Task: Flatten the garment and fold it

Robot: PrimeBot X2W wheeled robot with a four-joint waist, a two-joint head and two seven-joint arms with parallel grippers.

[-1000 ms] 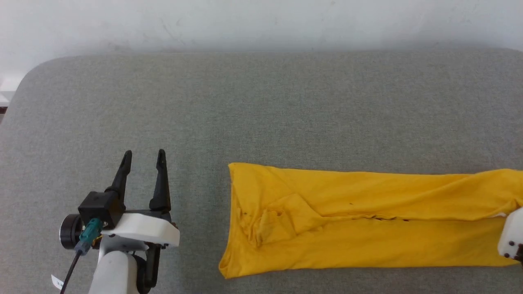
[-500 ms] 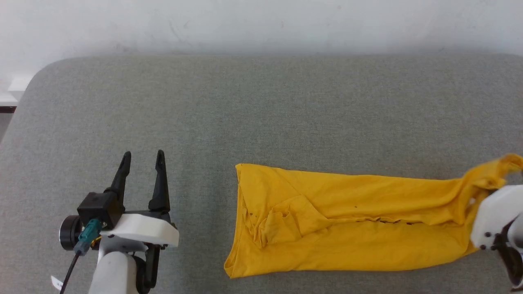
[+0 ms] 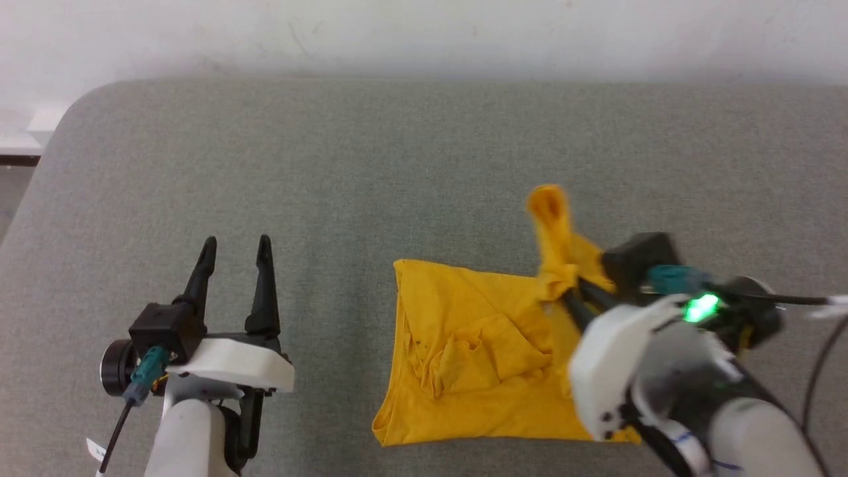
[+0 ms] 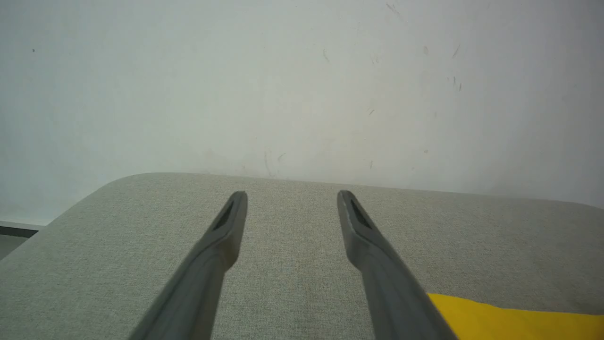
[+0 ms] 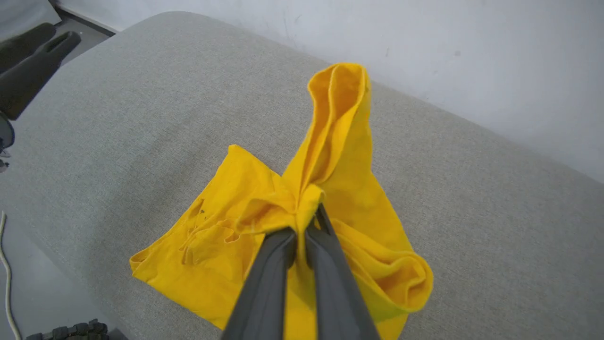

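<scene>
On the grey padded table (image 3: 397,165), seen from the head, the garment (image 3: 464,371) lies from centre toward 4 o'clock. Its left part is flat, with a creased sleeve lump in the middle. Your right gripper (image 3: 563,295) reaches in from 4 o'clock and holds the cloth's right end bunched and raised off the table. A loose tongue of fabric stands up toward 12 o'clock above the pinch. I judge you are holding it this way to carry that end over the flat part, which anchors the crosswise fold. Your left gripper (image 3: 237,242) sits at 8 o'clock, well apart from the cloth, and looks parked out of the way.

From the left wrist, that claw (image 4: 292,196) stands wide over bare table, holding and touching nothing. A yellow corner of the garment (image 4: 509,321) shows at 5 o'clock, just beside one finger.

From the right wrist, your right claw (image 5: 306,229) is almost shut, clamped on a gathered knot of yellow cloth at centre. The flat part (image 5: 212,226) spreads toward 8 o'clock, and a rolled loop hangs at 4 o'clock. You have a bunch rather than a clean edge, so expect the layer to land wrinkled and need smoothing.
</scene>
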